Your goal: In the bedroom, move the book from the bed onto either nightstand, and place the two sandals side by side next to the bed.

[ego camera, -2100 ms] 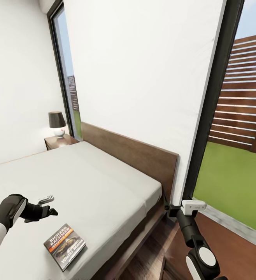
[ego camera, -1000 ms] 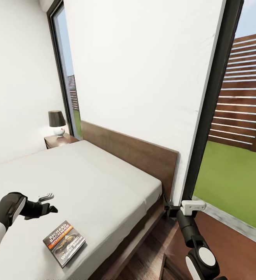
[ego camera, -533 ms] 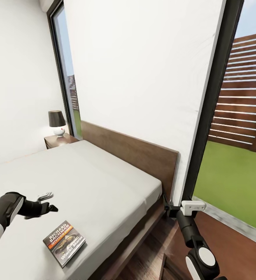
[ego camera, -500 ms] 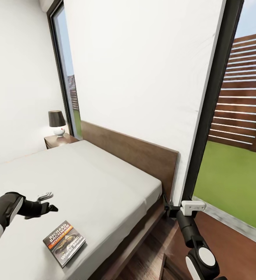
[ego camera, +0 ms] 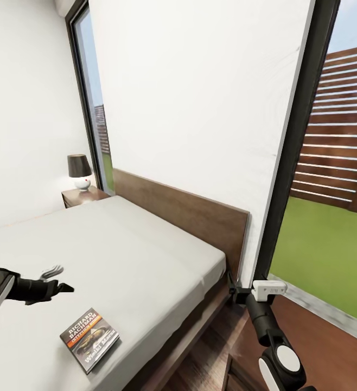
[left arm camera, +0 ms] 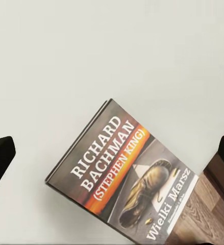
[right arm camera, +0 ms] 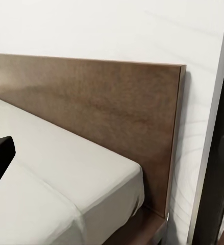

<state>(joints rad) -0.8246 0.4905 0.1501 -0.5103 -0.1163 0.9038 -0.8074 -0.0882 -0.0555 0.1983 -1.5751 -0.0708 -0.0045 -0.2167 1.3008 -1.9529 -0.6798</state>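
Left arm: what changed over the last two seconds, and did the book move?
The left gripper moved to the left over the mattress, away from the book, without touching it. Nothing was grasped or released. The book lies flat near the bed's edge as before, and the right gripper stays by the headboard corner. Camera unchanged since a second ago.

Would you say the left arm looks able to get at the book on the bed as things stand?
Probably yes: the left gripper hovers above the bed just beyond the book, which lies flat near the mattress edge with nothing between them.
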